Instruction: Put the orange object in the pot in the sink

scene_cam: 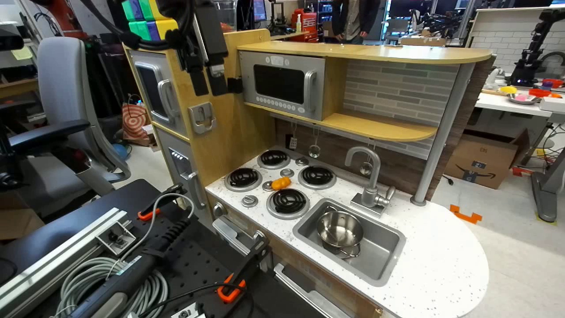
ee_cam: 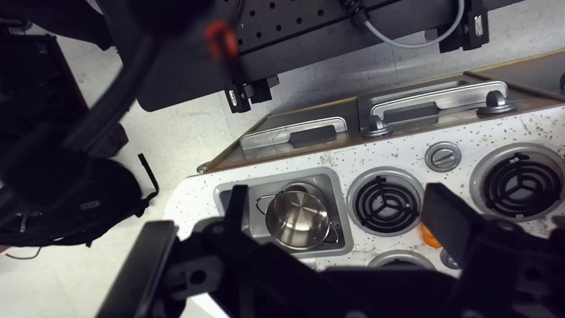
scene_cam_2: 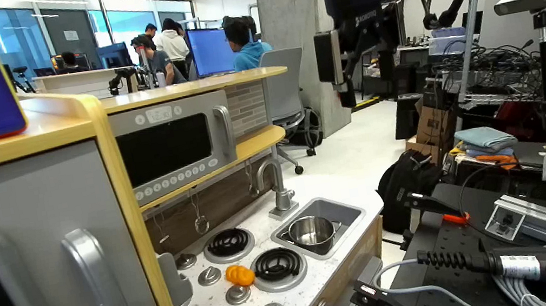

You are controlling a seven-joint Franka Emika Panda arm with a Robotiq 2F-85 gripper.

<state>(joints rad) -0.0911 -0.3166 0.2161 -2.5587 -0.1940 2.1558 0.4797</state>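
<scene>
The orange object, small and lumpy, lies on the white stove top among the burners and knobs in both exterior views [scene_cam: 281,183] [scene_cam_2: 240,275]. In the wrist view the orange object [ee_cam: 430,237] is partly hidden behind one finger. A shiny metal pot [scene_cam: 340,228] [scene_cam_2: 312,232] [ee_cam: 298,220] with two wire handles stands in the grey sink [scene_cam: 375,261] [scene_cam_2: 352,212] [ee_cam: 342,216]; its visible inside is empty. My gripper [ee_cam: 337,194] is open, its fingers wide apart with nothing between them. It is high above the counter in both exterior views [scene_cam: 209,86] [scene_cam_2: 346,92].
A faucet [scene_cam: 371,176] rises behind the sink. A microwave [scene_cam: 282,86] and shelf [scene_cam: 379,127] overhang the back of the counter. A tall wooden cabinet [scene_cam: 220,132] stands beside the stove. A black table [scene_cam: 212,260] with cables and clamps is in front of the play kitchen.
</scene>
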